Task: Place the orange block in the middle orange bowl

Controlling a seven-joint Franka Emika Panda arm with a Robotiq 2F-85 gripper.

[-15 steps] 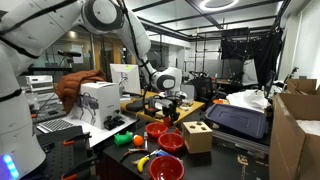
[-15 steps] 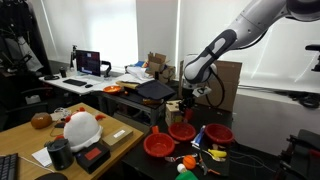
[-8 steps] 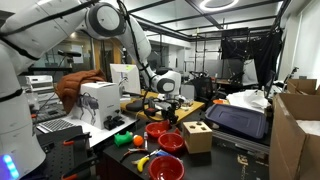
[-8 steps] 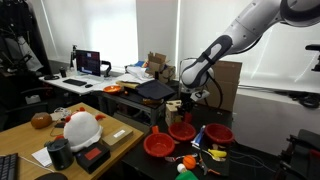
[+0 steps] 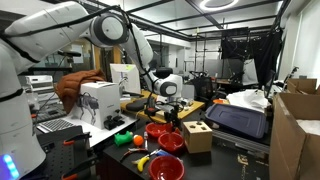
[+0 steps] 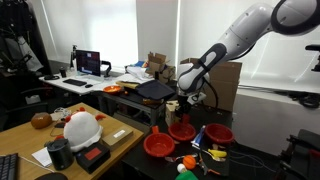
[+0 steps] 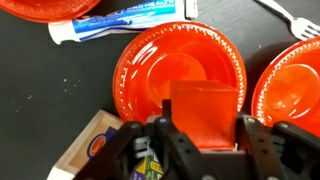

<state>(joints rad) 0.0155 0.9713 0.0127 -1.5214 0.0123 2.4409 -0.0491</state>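
End effector [image 7: 207, 138] pinching orange block [image 7: 205, 108], held just above middle orange bowl [image 7: 150, 65]. Block looks off-centre, toward rim nearest wooden box [image 7: 90, 150]. Advice: shift over bowl centre, lower close, then release. Neighbouring bowl [image 7: 295, 85] close.

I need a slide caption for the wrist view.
Robotiq gripper holds square orange block over round orange plastic bowl.

You had a toothpaste tube [image 7: 115, 22] lying flat along the top of the wrist view, with a fork [image 7: 290, 15] at its top right corner. In exterior views, a wooden box [image 5: 197, 136] stood near the bowls, and a white plush toy [image 6: 82, 127] sat on a desk [image 6: 25, 135]
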